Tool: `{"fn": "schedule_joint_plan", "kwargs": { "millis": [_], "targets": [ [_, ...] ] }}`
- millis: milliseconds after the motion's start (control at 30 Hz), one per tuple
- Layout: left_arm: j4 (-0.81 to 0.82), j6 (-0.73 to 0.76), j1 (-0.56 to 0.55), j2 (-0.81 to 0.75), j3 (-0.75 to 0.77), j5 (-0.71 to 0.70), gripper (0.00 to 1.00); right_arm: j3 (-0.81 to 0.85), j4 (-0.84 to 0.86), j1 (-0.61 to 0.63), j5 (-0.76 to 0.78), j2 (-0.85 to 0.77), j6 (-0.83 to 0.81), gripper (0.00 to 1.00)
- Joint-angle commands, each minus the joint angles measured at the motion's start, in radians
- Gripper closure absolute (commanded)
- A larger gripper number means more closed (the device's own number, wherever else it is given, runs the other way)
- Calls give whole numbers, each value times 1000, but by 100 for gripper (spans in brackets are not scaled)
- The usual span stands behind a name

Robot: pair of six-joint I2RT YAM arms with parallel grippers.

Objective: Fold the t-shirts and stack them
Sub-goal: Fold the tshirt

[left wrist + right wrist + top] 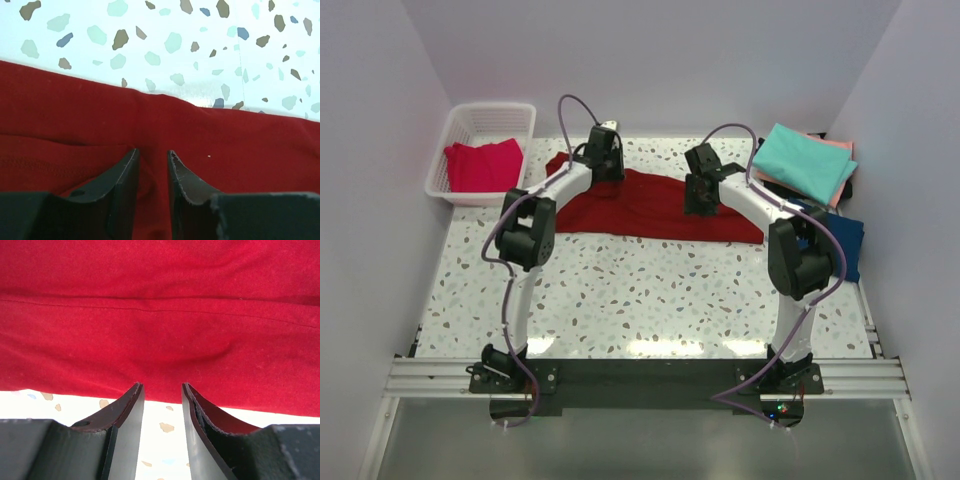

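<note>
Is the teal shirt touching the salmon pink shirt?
Touching. The top view shows the teal shirt lying on the salmon pink shirt, whose edge peeks out.

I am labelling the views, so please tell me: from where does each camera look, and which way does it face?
Top: above and behind the arms, facing down on the table; both arms, left hand and right hand show.
Left wrist: on the left arm, facing down at the red shirt and table; its fingers show.
Right wrist: on the right arm, facing the shirt's edge; its fingers show.
Shared: all three see the red shirt.
</note>
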Motion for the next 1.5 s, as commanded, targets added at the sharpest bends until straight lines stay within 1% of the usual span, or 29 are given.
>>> {"fn": "schedule_joint_plan", "kwargs": {
  "millis": [0, 33, 100, 167, 367, 567, 667, 700, 833, 967, 1167, 1367, 1467],
  "targets": [
    [125, 31, -7, -156, -101, -60, 66, 33, -2, 2, -29, 7, -6, 60],
    [189, 32, -7, -181, -135, -66, 64, 35, -2, 2, -35, 12, -6, 60],
    [252, 34, -9, -247, -211, -71, 64, 38, -1, 4, -38, 17, -7, 60],
    [249, 34, -9, -278, -219, -88, 64, 41, -2, 4, -41, 21, -7, 60],
    [108, 32, -9, -314, -221, -169, 64, 42, 7, 4, -43, 32, -10, 60],
    [-96, 3, -2, -315, -212, -304, 66, 42, 16, 4, -47, 41, -12, 60],
    [-148, -20, 25, -302, -209, -267, 67, 42, 18, 4, -49, 43, -12, 60],
    [-156, -21, 43, -299, -210, -228, 67, 42, 18, 4, -49, 44, -12, 60],
    [-182, -29, 74, -276, -200, -171, 67, 46, 14, 5, -47, 47, -12, 60],
    [-240, -20, 88, -229, -152, -163, 67, 49, 11, 4, -43, 50, -10, 60],
    [-275, -15, 94, -157, -95, -138, 68, 58, 5, 4, -34, 54, -6, 60],
    [-292, -22, 97, -114, -63, -129, 68, 65, -2, 4, -21, 58, 0, 61],
    [-265, -12, 97, -103, -57, -125, 68, 73, -7, 4, -20, 64, 3, 61]
  ]
}}
